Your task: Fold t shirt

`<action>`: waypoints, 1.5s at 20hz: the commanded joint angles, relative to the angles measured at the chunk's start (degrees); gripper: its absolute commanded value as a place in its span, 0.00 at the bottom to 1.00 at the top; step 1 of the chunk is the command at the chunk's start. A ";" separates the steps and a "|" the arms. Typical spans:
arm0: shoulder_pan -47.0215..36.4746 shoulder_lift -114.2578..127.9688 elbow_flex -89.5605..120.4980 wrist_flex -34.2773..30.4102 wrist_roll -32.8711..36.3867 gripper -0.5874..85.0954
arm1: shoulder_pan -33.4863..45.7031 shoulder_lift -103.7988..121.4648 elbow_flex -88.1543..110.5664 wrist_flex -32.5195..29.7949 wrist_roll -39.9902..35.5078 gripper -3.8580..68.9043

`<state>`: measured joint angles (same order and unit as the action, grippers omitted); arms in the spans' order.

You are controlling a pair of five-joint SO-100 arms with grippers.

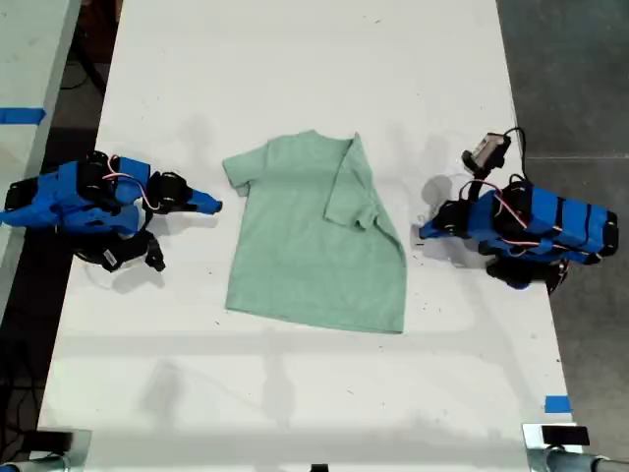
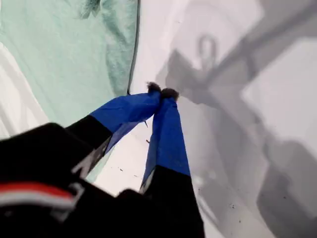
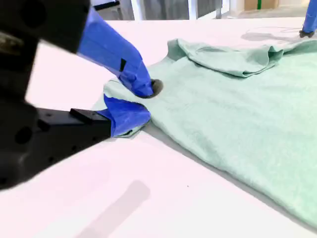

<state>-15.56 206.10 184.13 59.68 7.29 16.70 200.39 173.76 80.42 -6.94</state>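
T shirt (image 1: pixel 314 246) lies flat on the white table (image 1: pixel 295 59), roughly mid-table in the exterior view, neck toward the far edge, hem toward the near one. Colour pale mint, no print. One fold is in: the side on the exterior view's right is turned in over the body, so its sleeve (image 1: pixel 352 192) sits on top of the chest and that edge runs on a slant down to the hem. The other sleeve (image 1: pixel 246 165) is spread out flat on the exterior view's left.

My first gripper (image 1: pixel 425 233) is on the exterior view's right, low over the table just beside the folded edge of the t shirt, not touching it. In its wrist view the jaws are pressed together at the tips (image 2: pixel 162 91) with nothing between them; mint cloth lies to one side, bare table and hard shadows to the other.

My second gripper (image 1: pixel 211 205) is on the exterior view's left, pointing at the flat sleeve. A thin strip of table shows between its tip and the cloth in the exterior view. Its wrist view has the jaws almost closed, one above the other, empty, the sleeve edge just beyond them. I cannot tell from that view whether the lower jaw brushes the cloth.

Blue tape mark (image 1: pixel 556 404) is on the table's near corner, exterior view's right.
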 commanded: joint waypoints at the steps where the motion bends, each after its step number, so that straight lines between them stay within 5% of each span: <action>1: -0.53 0.53 -0.26 0.09 0.53 0.06 | -0.35 0.53 1.67 0.18 0.44 0.06; 19: -0.53 0.53 -0.18 0.00 1.14 0.06 | -0.53 0.53 1.67 0.18 1.05 0.06; 26: 8.61 0.53 -2.37 -0.18 0.62 0.06 | -0.62 0.53 1.67 0.18 1.14 0.06; 30: 9.76 0.53 -2.81 2.29 -7.38 0.06 | -0.62 0.53 1.67 0.18 1.14 0.06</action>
<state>-7.03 206.19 182.64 60.82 4.83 16.52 200.39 173.76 80.42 -6.42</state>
